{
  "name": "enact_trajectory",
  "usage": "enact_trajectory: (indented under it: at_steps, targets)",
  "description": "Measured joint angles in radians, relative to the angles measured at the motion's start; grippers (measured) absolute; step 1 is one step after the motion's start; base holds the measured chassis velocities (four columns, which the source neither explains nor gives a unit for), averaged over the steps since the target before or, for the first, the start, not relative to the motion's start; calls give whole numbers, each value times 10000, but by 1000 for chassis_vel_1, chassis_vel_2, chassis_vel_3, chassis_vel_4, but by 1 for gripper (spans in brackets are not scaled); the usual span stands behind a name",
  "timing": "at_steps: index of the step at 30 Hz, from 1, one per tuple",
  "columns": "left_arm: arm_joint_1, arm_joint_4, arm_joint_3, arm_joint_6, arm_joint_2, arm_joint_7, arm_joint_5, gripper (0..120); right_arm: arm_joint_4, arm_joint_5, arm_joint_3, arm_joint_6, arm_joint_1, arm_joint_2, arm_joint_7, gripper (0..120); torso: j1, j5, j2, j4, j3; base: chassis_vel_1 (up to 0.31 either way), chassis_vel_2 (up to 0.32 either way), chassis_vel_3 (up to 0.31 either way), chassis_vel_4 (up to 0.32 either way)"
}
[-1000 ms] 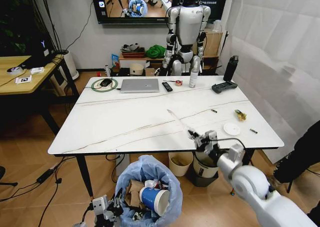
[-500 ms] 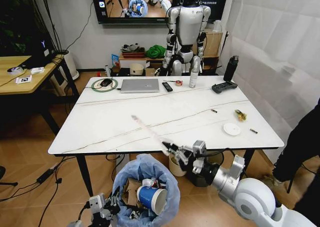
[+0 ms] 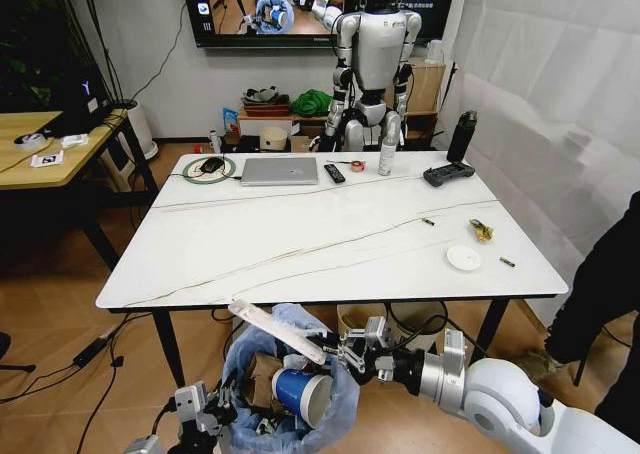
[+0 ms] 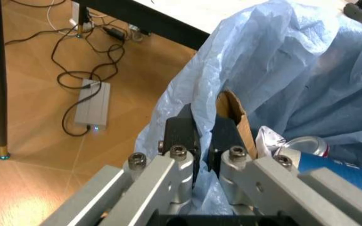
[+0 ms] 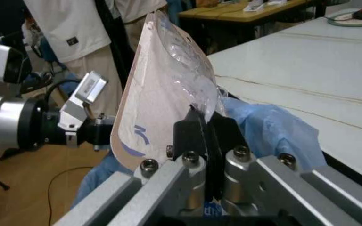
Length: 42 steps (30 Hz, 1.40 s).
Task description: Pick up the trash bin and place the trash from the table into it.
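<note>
Right gripper (image 3: 345, 355) pinches a flat white packet (image 3: 276, 330) over the trash bin (image 3: 290, 389) — left gripper (image 4: 201, 143) clamps the bin's blue bag rim below the table (image 3: 330, 236).

Flat white packet (image 5: 162, 108) in right gripper (image 5: 205, 123)

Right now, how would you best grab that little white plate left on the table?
By its rim, from the table's right edge. The small white plate lies flat on the table near that edge, with only a small wrapper and small dark bits close by, so fingers could pinch its rim there.
</note>
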Motion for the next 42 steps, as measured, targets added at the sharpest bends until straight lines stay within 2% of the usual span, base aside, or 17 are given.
enact_trajectory:
  at_steps: [18, 33, 42]
  targets:
    - [5, -97, 6, 64, -4, -16, -82, 0, 212, -470, 65, 331, -538, -113, -221, 0, -1, 0, 0, -1, -1, 0, 0, 0, 0]
    - [58, -197, -55, 132, 158, -11, -167, 0, 350, -519, -605, 315, 190, -991, -500, 0, 0, 0, 0, 0, 0, 0, 0, 0, 0]
    - [65, -198, 14, 149, 69, -11, -122, 0, 182, -518, -997, 386, 720, -916, -510, 0, 0, 1, 0, 0, -1, 0, 0, 0, 0]
